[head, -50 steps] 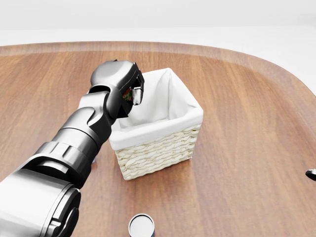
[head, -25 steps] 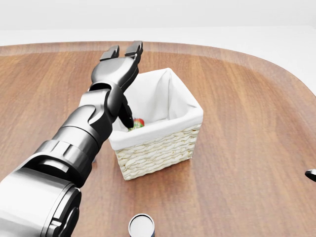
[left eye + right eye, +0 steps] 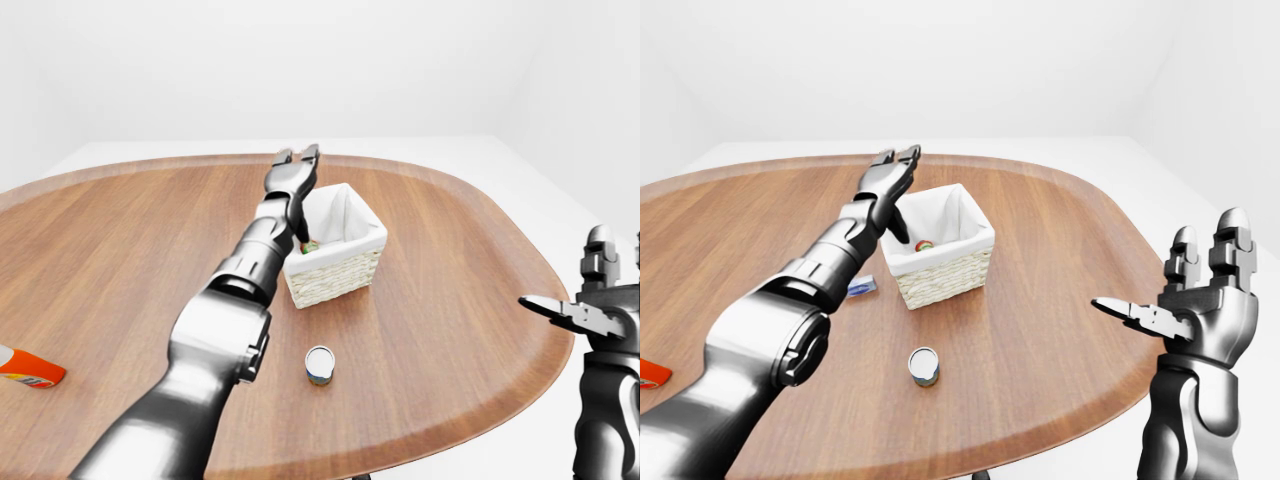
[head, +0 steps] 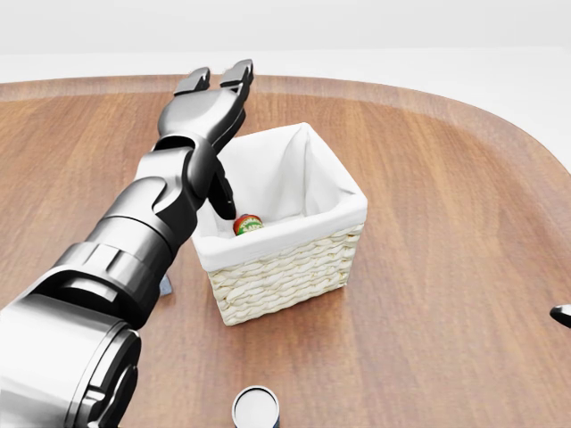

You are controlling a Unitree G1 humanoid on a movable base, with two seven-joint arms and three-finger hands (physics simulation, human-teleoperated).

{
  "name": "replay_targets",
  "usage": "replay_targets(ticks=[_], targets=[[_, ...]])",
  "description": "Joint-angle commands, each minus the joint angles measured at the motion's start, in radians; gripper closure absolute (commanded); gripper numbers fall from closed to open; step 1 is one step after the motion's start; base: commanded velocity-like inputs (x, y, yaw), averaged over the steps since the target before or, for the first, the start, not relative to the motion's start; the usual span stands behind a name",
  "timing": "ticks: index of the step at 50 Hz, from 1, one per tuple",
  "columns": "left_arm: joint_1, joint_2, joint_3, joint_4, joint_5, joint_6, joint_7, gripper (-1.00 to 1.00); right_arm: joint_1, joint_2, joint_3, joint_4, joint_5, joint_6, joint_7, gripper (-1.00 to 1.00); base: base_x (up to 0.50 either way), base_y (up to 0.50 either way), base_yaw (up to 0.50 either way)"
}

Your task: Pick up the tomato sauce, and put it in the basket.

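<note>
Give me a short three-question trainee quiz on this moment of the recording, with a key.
1. True or false: the left hand holds the red tomato sauce container.
2. Where does the container lie? A) on the brown wooden table; B) inside the white-lined wicker basket; C) beside the small round tin can.
3. Fill in: the right hand, off the table at the right-eye view's right edge, has its fingers ____.

Key: 1 false, fingers open above the basket; 2 B; 3 open.
</note>
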Motion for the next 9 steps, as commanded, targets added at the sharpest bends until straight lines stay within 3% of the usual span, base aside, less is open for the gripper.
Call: replay_targets(ticks=[1, 2, 3, 4, 7, 9], targets=[[-0.105, 0.046, 0.027, -0.009, -0.017, -0.01, -0.041, -1.0, 0.0, -0.003, -0.006, -0.002, 0.007, 0.0, -0.001, -1.0, 0.0, 0.0, 0.0], [-0.125, 0.051, 0.042, -0.011, -0.04, -0.017, -0.051, -1.0, -0.002, -0.003, -0.005, -0.001, 0.006, 0.0, -0.002, -1.0, 0.0, 0.0, 0.0], [-0.161, 0.059, 0.063, -0.02, -0.077, -0.047, -0.067, -1.0, -0.003, -0.001, 0.0, 0.004, 0.001, 0.0, -0.002, -1.0, 0.0, 0.0, 0.0], [-0.176, 0.065, 0.052, -0.021, -0.078, -0.061, -0.057, -1.0, -0.003, -0.001, 0.001, 0.005, 0.0, 0.0, -0.002, -1.0, 0.0, 0.0, 0.0], [-0.216, 0.078, 0.059, -0.029, -0.118, -0.088, -0.058, -1.0, 0.001, 0.0, 0.003, 0.001, -0.001, 0.0, -0.002, -1.0, 0.0, 0.0, 0.0], [-0.238, 0.084, 0.071, -0.036, -0.16, -0.093, -0.058, -1.0, 0.002, -0.001, -0.001, -0.003, 0.002, 0.0, -0.002, -1.0, 0.0, 0.0, 0.0]])
